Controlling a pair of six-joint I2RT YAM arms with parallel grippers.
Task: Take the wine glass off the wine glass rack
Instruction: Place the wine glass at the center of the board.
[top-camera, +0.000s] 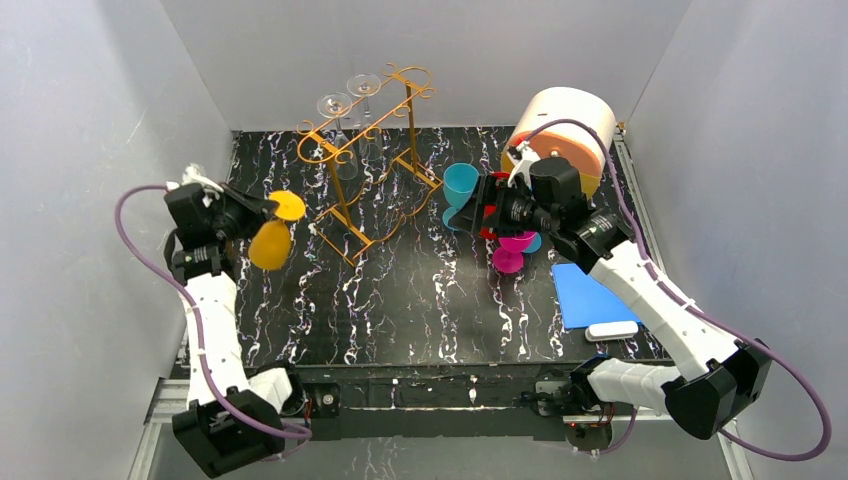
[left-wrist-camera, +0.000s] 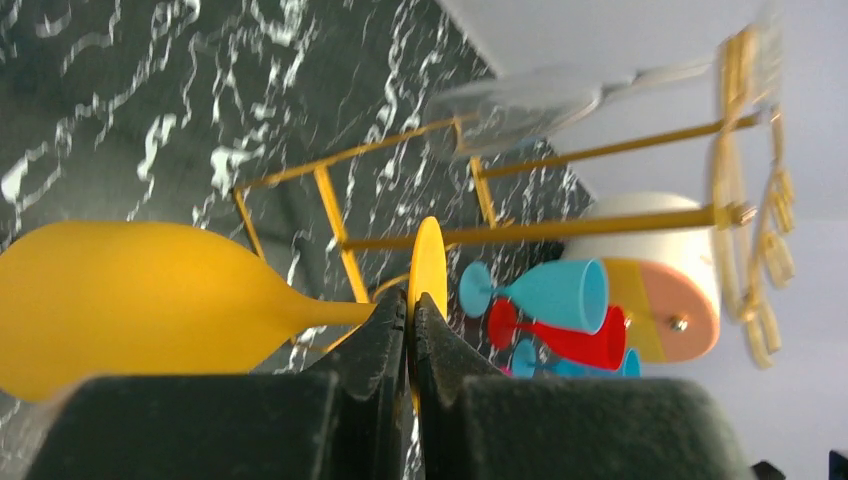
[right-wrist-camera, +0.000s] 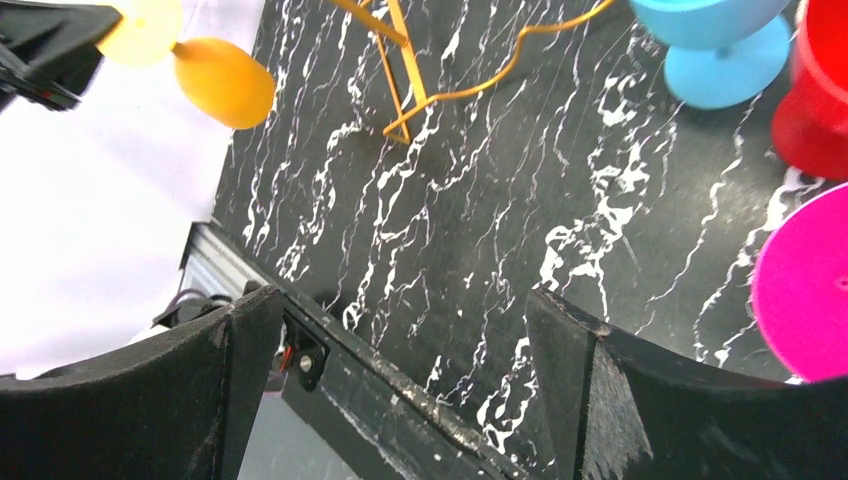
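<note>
Top external: two clear glasses (top-camera: 336, 104) on rack (top-camera: 410, 120), yellow glass (top-camera: 270, 245) in left jaws, right jaws agape.

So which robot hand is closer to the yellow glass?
Left. The left gripper is shut on the stem of the yellow glass; the right gripper hangs open across the table, beside the blue glass.

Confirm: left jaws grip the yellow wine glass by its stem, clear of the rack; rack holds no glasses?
Wrong on one point: the top view shows two clear wine glasses hanging on the wine glass rack. Left jaws do grip the yellow wine glass by its stem, clear of it.
</note>
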